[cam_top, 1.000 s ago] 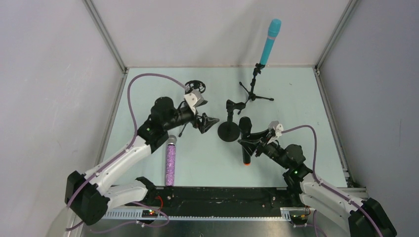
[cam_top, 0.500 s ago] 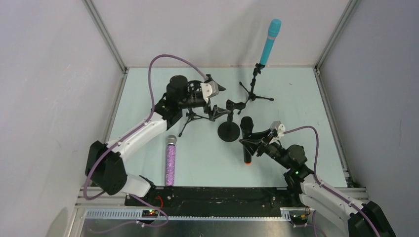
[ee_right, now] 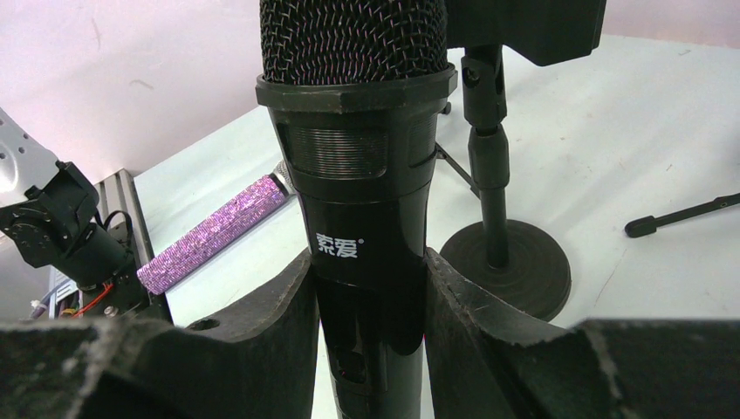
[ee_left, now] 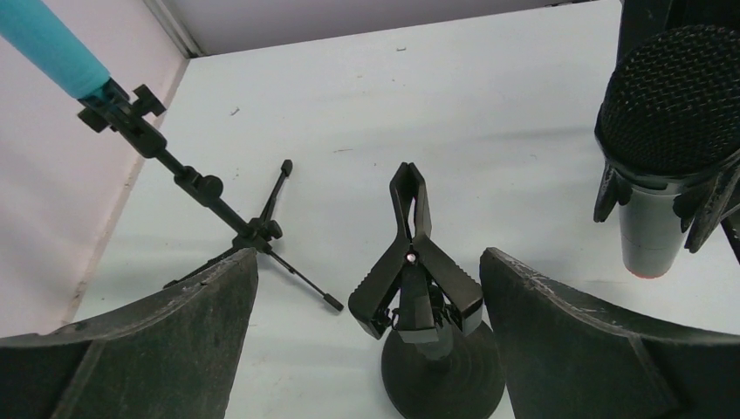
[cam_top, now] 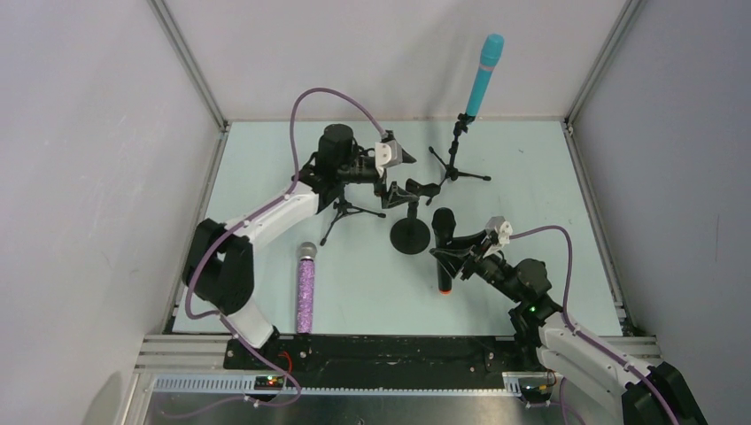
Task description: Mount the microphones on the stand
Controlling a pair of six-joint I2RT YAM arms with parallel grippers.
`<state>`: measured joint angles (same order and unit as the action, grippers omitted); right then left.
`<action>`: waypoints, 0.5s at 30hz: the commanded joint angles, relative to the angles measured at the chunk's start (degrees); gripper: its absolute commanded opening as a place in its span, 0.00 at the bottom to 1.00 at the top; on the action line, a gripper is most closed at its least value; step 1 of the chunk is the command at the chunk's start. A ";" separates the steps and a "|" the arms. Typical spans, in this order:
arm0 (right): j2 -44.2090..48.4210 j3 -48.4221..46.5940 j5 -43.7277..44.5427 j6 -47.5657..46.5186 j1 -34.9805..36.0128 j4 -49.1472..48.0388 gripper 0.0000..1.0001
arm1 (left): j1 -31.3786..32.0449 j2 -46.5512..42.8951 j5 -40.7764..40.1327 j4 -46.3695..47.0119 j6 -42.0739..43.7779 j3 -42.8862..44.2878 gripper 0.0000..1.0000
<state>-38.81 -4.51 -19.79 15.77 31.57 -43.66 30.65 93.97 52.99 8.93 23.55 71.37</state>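
Observation:
The cyan-blue microphone point(cam_top: 484, 75) sits clipped on the far tripod stand point(cam_top: 455, 166). The purple glitter microphone point(cam_top: 306, 288) lies on the table near the front left. My right gripper point(cam_top: 453, 257) is shut on the black microphone point(cam_top: 441, 241), held upright beside the round-base stand point(cam_top: 411, 235); the right wrist view shows the fingers point(ee_right: 279, 305) clamping its body point(ee_right: 366, 201). My left gripper point(cam_top: 389, 180) is open, and its fingers point(ee_left: 183, 332) flank the stand's spring clip point(ee_left: 414, 266) without touching it.
A second small tripod stand point(cam_top: 344, 212) stands under my left arm. The enclosure walls close in at the back and sides. In the left wrist view the far tripod's legs point(ee_left: 262, 236) spread just left of the round base point(ee_left: 441, 380).
My left arm has swung right and away from me, from beside the small tripod to the round-base stand's clip. The right gripper has held the black microphone nearly still.

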 commanded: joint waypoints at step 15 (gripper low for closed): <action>0.56 0.00 -0.95 0.29 -1.40 -4.62 0.00 | -0.33 5.21 6.33 1.77 -0.74 3.58 0.92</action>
<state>-38.83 -4.51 -20.16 15.84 30.57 -43.66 30.61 98.83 57.63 8.91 22.98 72.66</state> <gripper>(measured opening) 0.452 0.943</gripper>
